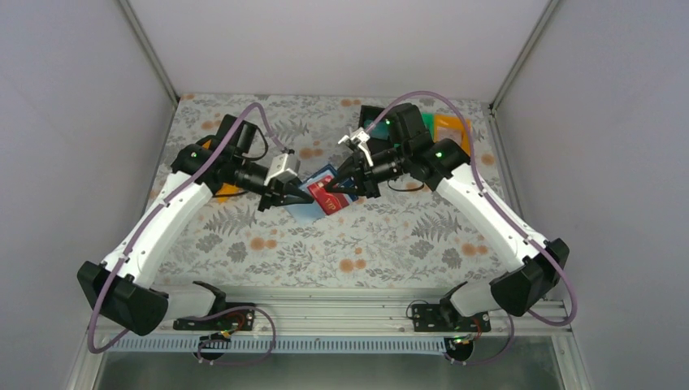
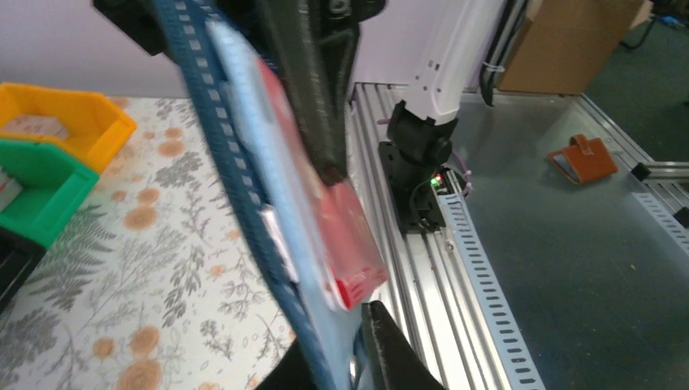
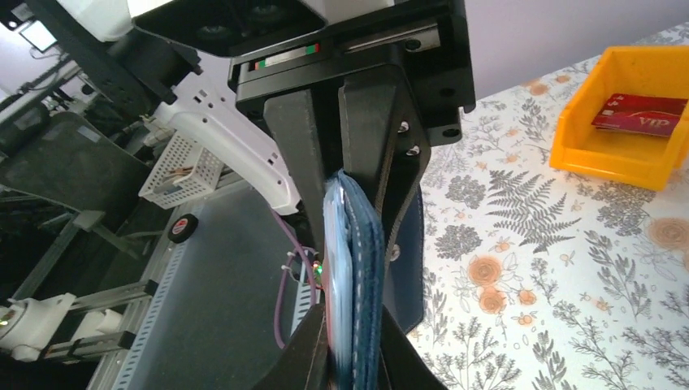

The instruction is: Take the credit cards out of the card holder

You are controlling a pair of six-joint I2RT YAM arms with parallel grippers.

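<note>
Two pincers: both on the card holder, mid-tabletop
Left pincer: clamped on the card holder's left edge
Right pincer: clamped on the card holder's right edge
Red card: sticking out of the card holder, between both pincers

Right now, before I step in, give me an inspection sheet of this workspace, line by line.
Surface: floral-patterned table, flat.
Job's things: card holder held upright between both claws, red card sticking out of it; second red card lies in the left yellow bin.
Clutter: black bin, green bin and orange bin at the far right.
Claws: left claw and right claw both shut on the card holder.
Cables: purple cables loop along both arms.
Surroundings: grey walls; brown pouch and cardboard box beyond the rail.
</note>
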